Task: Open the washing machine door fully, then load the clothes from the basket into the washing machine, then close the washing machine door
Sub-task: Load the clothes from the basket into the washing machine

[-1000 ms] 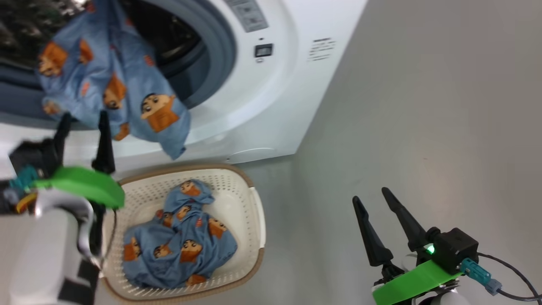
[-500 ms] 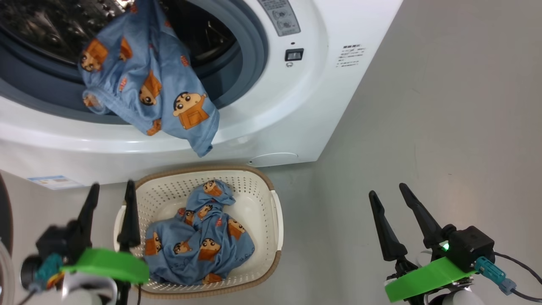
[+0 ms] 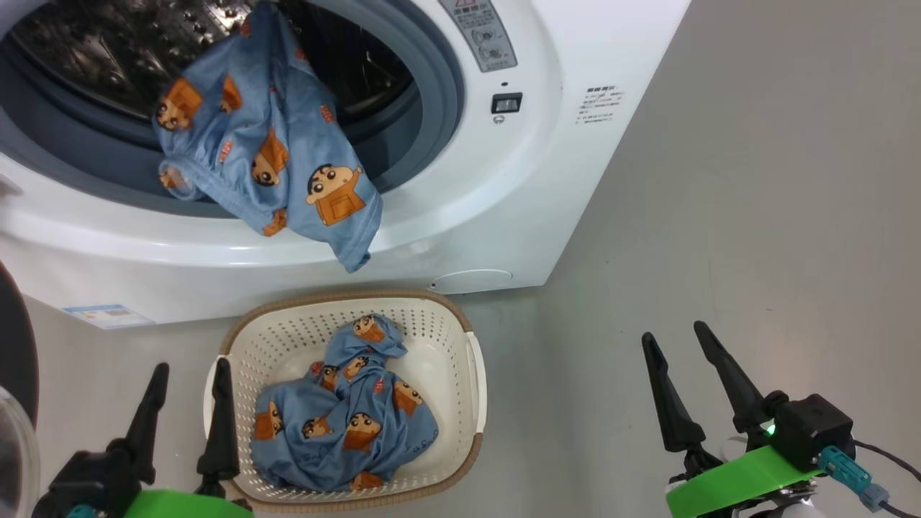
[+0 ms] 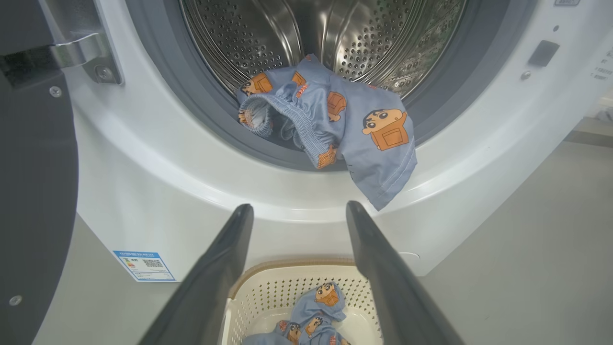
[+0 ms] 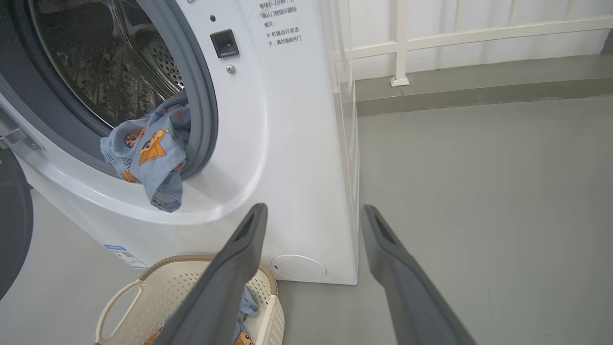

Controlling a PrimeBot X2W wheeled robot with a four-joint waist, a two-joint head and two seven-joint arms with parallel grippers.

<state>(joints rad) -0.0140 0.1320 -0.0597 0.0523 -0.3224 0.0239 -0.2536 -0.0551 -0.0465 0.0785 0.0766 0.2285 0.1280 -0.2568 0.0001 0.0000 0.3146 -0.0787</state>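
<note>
The washing machine [image 3: 504,180] stands with its drum open. Its door [image 4: 33,191] is swung out to the left, and its black rim shows at the head view's left edge [image 3: 11,338]. One piece of the clothes [image 3: 280,158] hangs over the gasket lip, half in the drum [image 4: 345,120], with its lower corner dangling outside. Another bunch of the clothes [image 3: 345,424] lies in the basket [image 3: 439,345] on the floor below. My left gripper [image 3: 192,365] is open and empty at the basket's left rim. My right gripper [image 3: 673,331] is open and empty over the floor, right of the basket.
Grey floor [image 3: 755,216] stretches to the machine's right. A white railing [image 5: 402,43] on a raised kerb runs behind it. A blue label [image 3: 108,315] marks the machine's lower front corner. The basket sits close against the machine's front.
My left gripper, open, has drawn back from under the hanging garment to beside the basket. The head camera has shifted too. The garment stays draped on the lip.
</note>
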